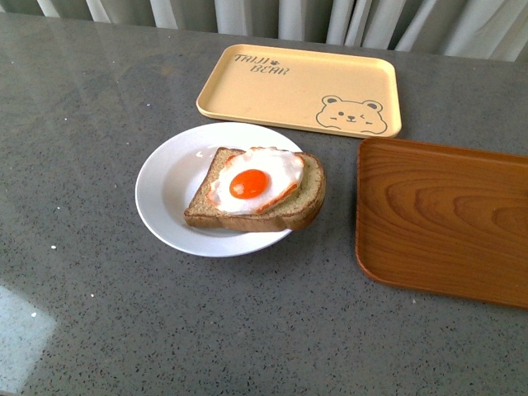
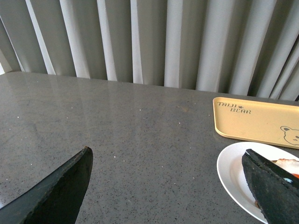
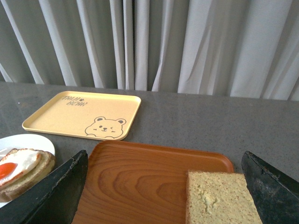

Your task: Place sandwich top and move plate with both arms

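On the wooden tray [image 3: 140,177], just right of the plate [image 1: 165,194], the sandwich top [image 3: 222,198] is laid flat and bare. The right pincer [image 3: 164,156] is aimed at it, spread wide, nothing gripped; likely staged for the pick. On the plate, the egg slice [image 1: 264,194] is set face-up to receive it. By the plate's left rim, the left pincer [image 2: 167,158] is wide open, unloaded. Beyond the plate, the yellow tray [image 1: 301,87] is parked out of the path.

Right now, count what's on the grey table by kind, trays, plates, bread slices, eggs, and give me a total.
Trays: 2, the yellow rectangular bear-printed tray and the brown wooden tray.
Plates: 1, the round white plate.
Bread slices: 2, the egg-topped brown slice and the bare brown slice on the wooden tray.
Fried egg: 1.
Total: 6.
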